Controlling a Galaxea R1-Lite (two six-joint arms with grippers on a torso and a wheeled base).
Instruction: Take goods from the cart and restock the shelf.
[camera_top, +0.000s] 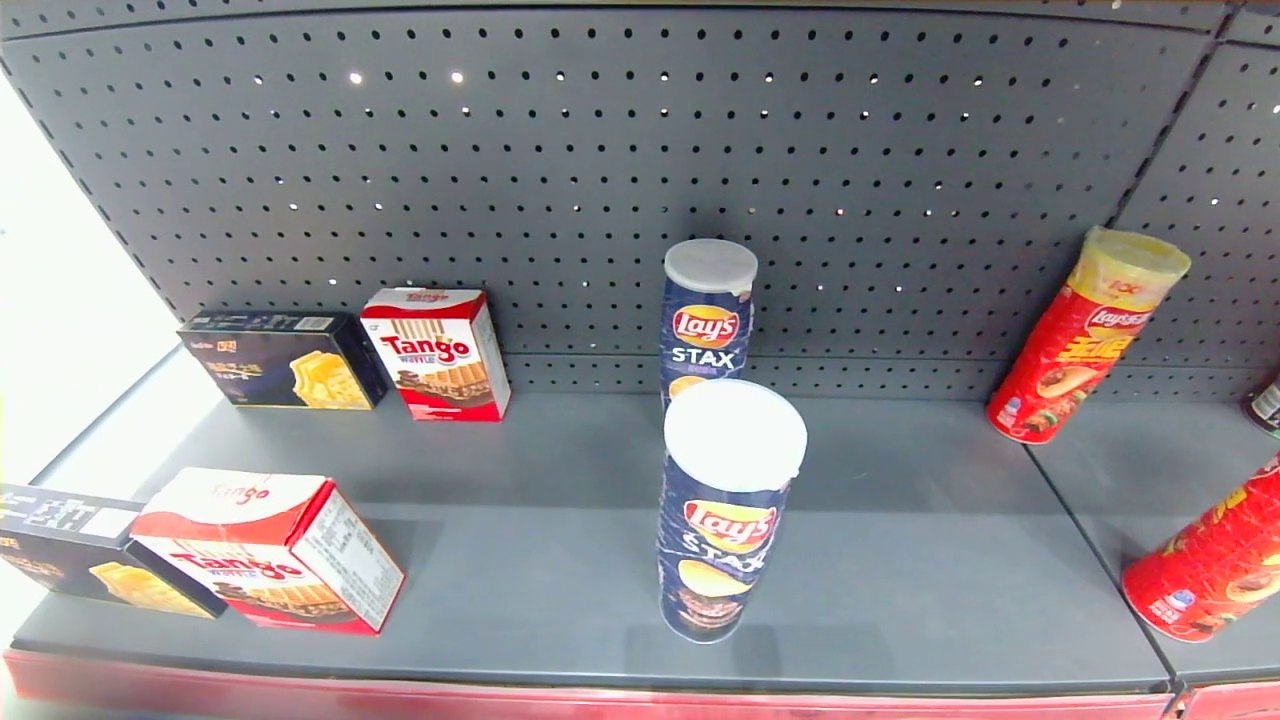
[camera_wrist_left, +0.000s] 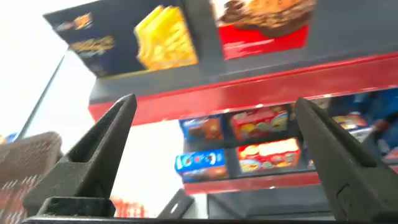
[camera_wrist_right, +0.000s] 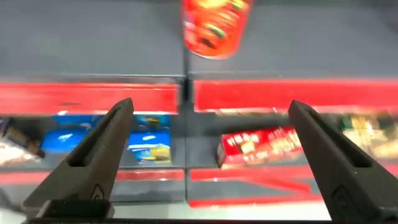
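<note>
The grey shelf (camera_top: 560, 530) carries two dark blue chip cans, one at the front (camera_top: 725, 510) and one behind it (camera_top: 706, 320). Two red wafer boxes (camera_top: 270, 550) (camera_top: 440, 352) and two black boxes (camera_top: 285, 360) (camera_top: 70, 550) stand at the left. Red chip cans (camera_top: 1085, 335) (camera_top: 1215, 565) lean at the right. My left gripper (camera_wrist_left: 214, 102) is open and holds nothing, below the shelf's red front edge (camera_wrist_left: 249, 87) under a black box (camera_wrist_left: 134, 40). My right gripper (camera_wrist_right: 210, 104) is open with nothing in it, below a red can (camera_wrist_right: 214, 25).
A lower shelf with blue and red packs (camera_wrist_left: 249, 143) (camera_wrist_right: 261, 146) lies beyond both grippers. A wire basket (camera_wrist_left: 25, 165) is at the edge of the left wrist view. A perforated back panel (camera_top: 600, 150) closes the shelf. Free room lies between the boxes and the blue cans.
</note>
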